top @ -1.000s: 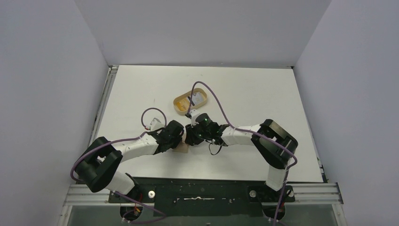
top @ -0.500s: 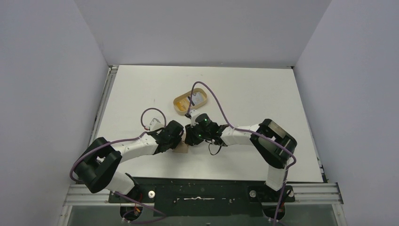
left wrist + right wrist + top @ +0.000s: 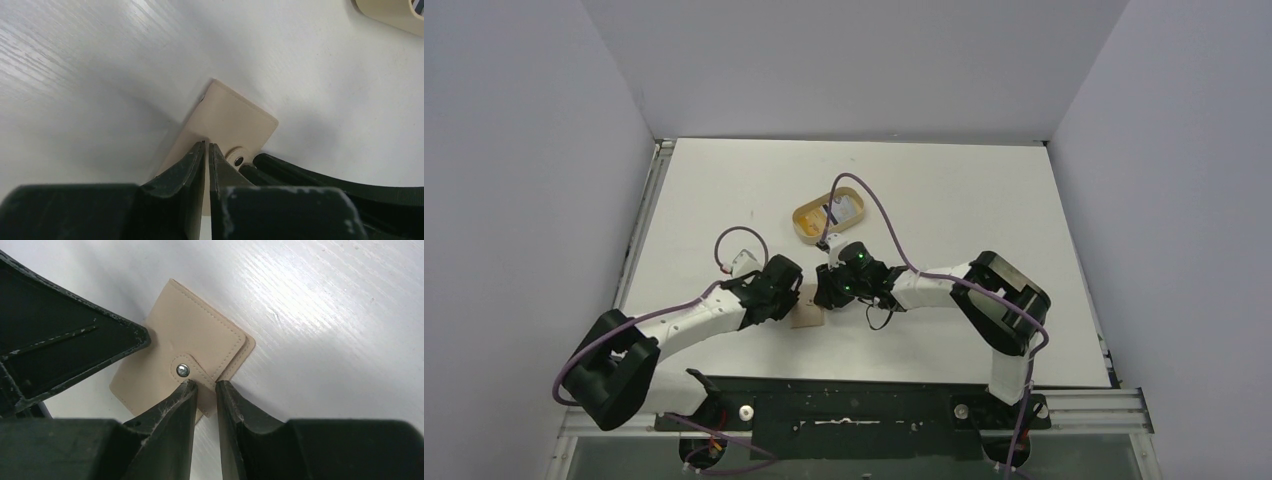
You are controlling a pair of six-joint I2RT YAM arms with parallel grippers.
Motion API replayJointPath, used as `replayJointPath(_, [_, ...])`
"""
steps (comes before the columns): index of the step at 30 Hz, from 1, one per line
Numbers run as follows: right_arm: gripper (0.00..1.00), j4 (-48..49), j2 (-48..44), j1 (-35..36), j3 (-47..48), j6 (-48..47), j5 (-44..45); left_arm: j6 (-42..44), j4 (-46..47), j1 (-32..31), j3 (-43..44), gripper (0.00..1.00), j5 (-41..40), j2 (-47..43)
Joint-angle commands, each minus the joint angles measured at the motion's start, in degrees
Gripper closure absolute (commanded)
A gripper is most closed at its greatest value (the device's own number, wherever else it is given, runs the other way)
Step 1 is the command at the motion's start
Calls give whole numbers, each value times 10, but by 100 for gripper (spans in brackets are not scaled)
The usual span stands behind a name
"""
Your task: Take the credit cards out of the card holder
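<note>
The card holder (image 3: 807, 316) is a closed tan wallet lying flat on the white table between my two grippers. It also shows in the left wrist view (image 3: 235, 120) and the right wrist view (image 3: 165, 360), with its snap tab (image 3: 187, 369) fastened. My left gripper (image 3: 206, 146) is shut, its tips resting on the holder's left part. My right gripper (image 3: 205, 385) is closed on the end of the snap tab at the holder's right edge. A yellow card and a whitish credit card (image 3: 845, 208) with a black stripe lie in the oval tray. Any cards inside the holder are hidden.
The oval tan wooden tray (image 3: 809, 224) stands just behind the grippers, and its rim (image 3: 390, 12) shows at the top right of the left wrist view. The right arm's purple cable loops over it. Grey walls surround the table.
My left arm has drawn back to the left, so more of the card holder shows in the top view. The right gripper has stayed at the snap tab.
</note>
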Motion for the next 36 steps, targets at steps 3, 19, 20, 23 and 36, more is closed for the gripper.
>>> replayJointPath(3, [77,1,24,6,-8,-5,13,76,11,14,3,93,49,-27])
replayJointPath(19, [77,-5,30,5,0,-8,0,145,74,45,-67,93,118,-18])
replayJointPath(20, [77,-5,31,5,1,-9,-1,147,78,47,-69,93,119,-13])
replayJointPath(23, [76,-7,30,5,3,-9,-3,148,87,49,-73,93,125,11])
replayJointPath(36, [43,-20,9,7,6,-16,-21,138,82,48,-64,100,112,86])
